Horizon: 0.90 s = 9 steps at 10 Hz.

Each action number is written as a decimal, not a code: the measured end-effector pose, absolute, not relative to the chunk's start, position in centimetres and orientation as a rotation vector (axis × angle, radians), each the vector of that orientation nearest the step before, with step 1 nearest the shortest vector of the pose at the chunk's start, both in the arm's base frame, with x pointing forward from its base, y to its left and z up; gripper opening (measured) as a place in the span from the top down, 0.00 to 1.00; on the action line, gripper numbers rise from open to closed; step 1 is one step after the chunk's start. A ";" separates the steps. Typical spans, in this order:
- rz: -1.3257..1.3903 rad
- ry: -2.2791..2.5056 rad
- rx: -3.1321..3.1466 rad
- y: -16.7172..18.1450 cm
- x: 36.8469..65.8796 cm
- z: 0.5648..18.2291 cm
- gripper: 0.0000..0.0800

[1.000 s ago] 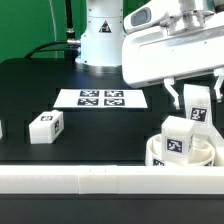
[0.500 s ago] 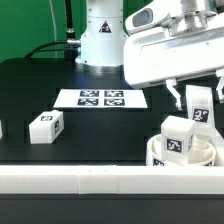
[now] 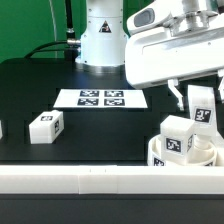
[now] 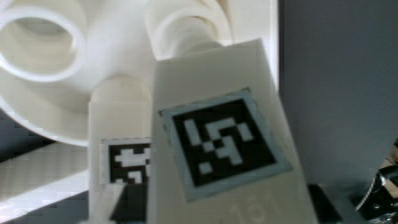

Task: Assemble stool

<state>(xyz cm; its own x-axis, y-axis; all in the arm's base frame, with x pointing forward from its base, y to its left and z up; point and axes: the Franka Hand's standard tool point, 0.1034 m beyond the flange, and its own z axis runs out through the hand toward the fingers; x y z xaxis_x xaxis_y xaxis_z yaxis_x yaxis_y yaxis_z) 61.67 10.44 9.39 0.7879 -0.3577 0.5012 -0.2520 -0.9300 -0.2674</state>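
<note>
The claw (image 3: 198, 97) is clamped on a leg (image 3: 200, 110), a small white block with a black-and-white tag on its face, and holds it upright just above the far edge of the seat (image 3: 158, 160). The seat is a thick white disc that lies hard against the long white rail (image 3: 90, 180). A second leg (image 3: 178, 141) already stands in the seat, just beside the held one and nearer the rail. From the wrist the held leg fills the picture, with the seat's pale surface and a round hole (image 4: 50, 38) beyond it; whether the leg's lower end already touches the seat I cannot tell. A third leg (image 3: 45, 127) lies on its side on the black table (image 3: 40, 85), well apart from the seat, and the marker board (image 3: 102, 98) lies flat beyond it, farther from the seat's rail side. The parts look like hard, smooth plastic: light, stiff, not fragile, but likely slippery. The leg's flat opposite faces seem the best place to grip, high enough to leave its lower end free for the hole. A slight tilt could make it jam.
</note>
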 end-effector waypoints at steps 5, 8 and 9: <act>-0.831 0.481 -2.795 10.5 61.6 9.1 0.59; -0.815 0.476 -2.802 10.7 61.2 8.4 0.59; -0.813 0.474 -2.803 10.8 61.1 8.2 0.59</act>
